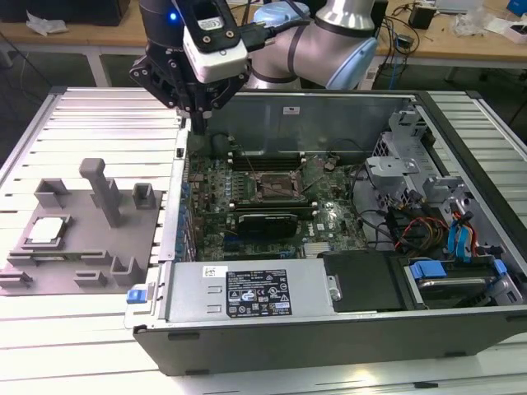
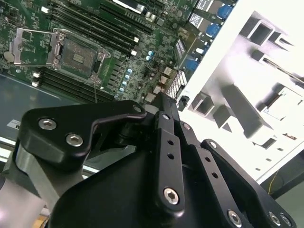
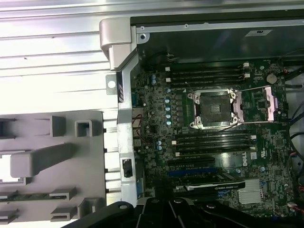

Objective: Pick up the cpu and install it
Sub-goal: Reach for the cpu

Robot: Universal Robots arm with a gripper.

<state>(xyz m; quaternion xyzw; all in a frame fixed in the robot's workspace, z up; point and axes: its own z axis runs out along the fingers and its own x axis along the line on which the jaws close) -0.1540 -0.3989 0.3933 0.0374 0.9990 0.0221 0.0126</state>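
Note:
The cpu (image 1: 45, 230), a small silvery square chip, lies flat in a recess of the grey holder (image 1: 82, 247) at the exterior view's left, outside the computer case. The motherboard's socket (image 1: 276, 188) stands open with its metal frame lifted; it also appears in both wrist views as socket (image 3: 213, 109) and socket (image 2: 78, 52). My gripper (image 1: 198, 122) hangs above the case's left wall near the back corner, between the holder and the socket. It is shut with nothing in it, and its dark body fills the near part of the second wrist view, with gripper (image 2: 159, 99) at the tip.
The open computer case (image 1: 177, 247) lies on a slatted metal table (image 1: 82, 346). Its walls rise around the motherboard. A power supply (image 1: 255, 292) sits at the front, drive cages and cables (image 1: 428, 230) at the right. Upright posts (image 1: 103, 191) stand on the grey holder.

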